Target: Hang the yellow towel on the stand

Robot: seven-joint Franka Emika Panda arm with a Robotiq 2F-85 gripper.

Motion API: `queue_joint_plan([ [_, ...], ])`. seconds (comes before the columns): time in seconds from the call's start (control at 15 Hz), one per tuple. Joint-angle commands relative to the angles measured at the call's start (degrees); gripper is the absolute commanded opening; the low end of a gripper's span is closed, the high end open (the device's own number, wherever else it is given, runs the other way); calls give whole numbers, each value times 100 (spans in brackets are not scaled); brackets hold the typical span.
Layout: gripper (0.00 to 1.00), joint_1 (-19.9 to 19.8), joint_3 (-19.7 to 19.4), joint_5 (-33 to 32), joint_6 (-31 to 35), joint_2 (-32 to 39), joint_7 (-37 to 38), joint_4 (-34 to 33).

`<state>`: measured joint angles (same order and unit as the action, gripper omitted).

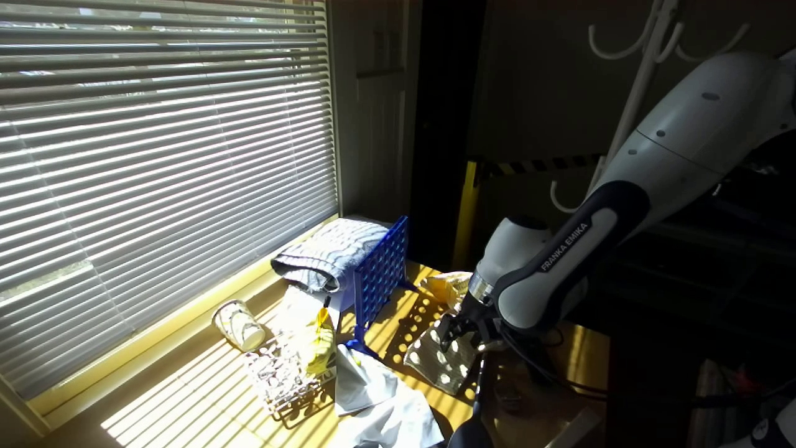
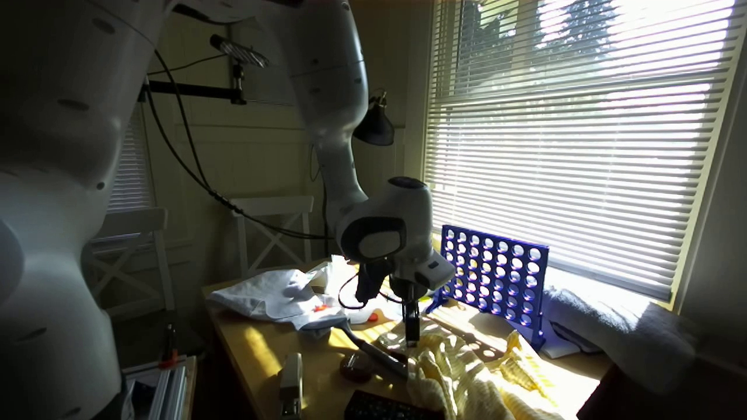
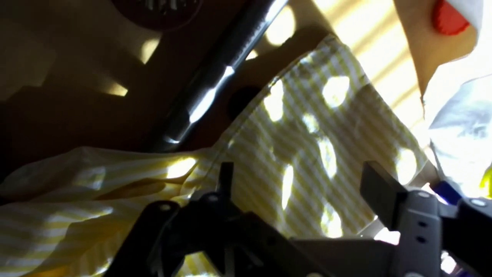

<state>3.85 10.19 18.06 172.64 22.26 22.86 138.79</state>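
Wrist view: we record yellow towel (image 3: 265,156), long axis lower left to upper right, flat corner pointing topward; gripper (image 3: 298,173), jaws apart, over it.

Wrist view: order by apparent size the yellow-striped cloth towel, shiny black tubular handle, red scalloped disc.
1. Yellow-striped towel, by far.
2. Black handle, cut off by frame.
3. Red disc, partly covered.
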Motion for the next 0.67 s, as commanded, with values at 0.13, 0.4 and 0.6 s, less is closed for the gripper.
queue_joint_plan([
  [0.13,100,-185,84,93,27,493,-504,-266],
  [0.4,91,-239,71,89,61,673,-612,-358],
  [0.6,60,-322,114,112,84,723,-671,-387],
])
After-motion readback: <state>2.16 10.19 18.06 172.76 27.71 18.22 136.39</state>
